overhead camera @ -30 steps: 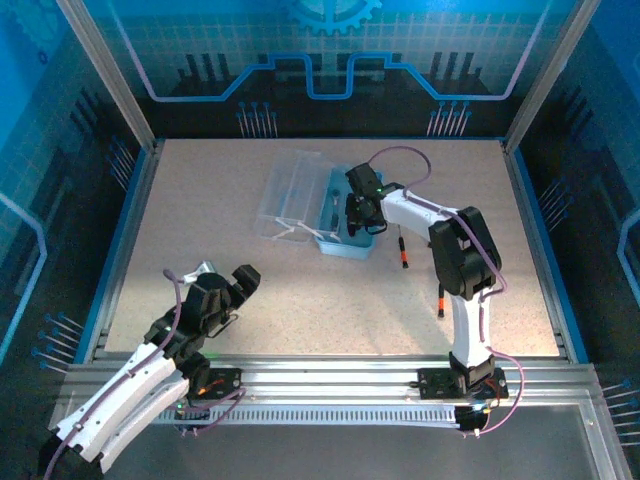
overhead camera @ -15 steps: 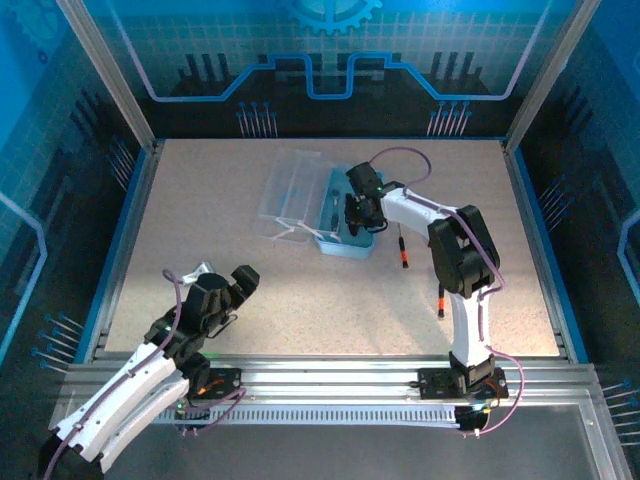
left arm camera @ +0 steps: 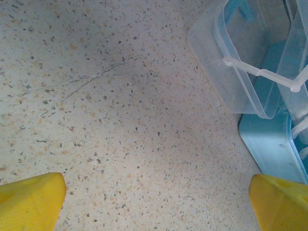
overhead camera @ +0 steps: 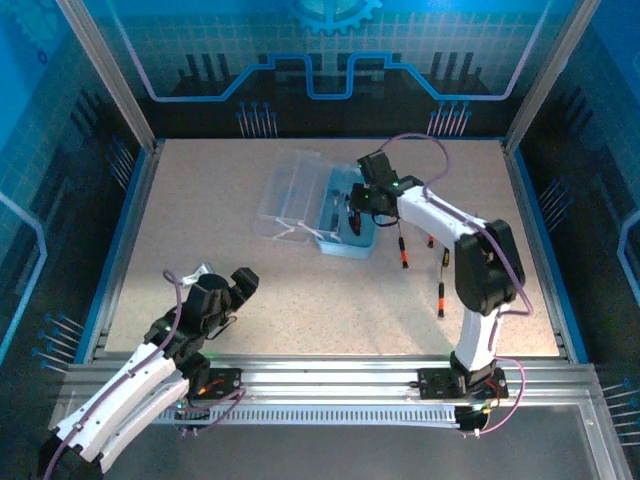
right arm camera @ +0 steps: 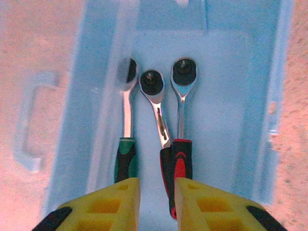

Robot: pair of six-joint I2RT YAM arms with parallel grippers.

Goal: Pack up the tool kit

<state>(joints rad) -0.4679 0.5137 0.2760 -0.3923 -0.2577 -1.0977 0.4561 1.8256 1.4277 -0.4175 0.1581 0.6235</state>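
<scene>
The tool kit [overhead camera: 345,250] is sitting open just above the centre of the top view, its light-blue tray standing on the speckled desk [overhead camera: 200,220] and its clear lid [overhead camera: 290,190] lying folded back to the tray's left. The right gripper [overhead camera: 358,212] is hanging over the tray, with its arm reaching in from the lower right of the frame. In the right wrist view its yellow fingers [right arm camera: 115,197] are standing close together with a narrow gap between them. They are not pinching anything. Three ratchets [right arm camera: 156,106] are lying side by side in the tray, heads toward the top of the frame. One is green-handled at left, one black-handled in the middle and one red-and-black at right, the latter two handles running down to the fingertips. Four screwdrivers, three of them black-and-red, are lying on the desk right of the tray. The left gripper [overhead camera: 240,283] is hovering at lower left, well apart from the tool kit. In the left wrist view its fingers [left arm camera: 33,199] are spread wide over bare desk, with the lid and tray at the right edge.
</scene>
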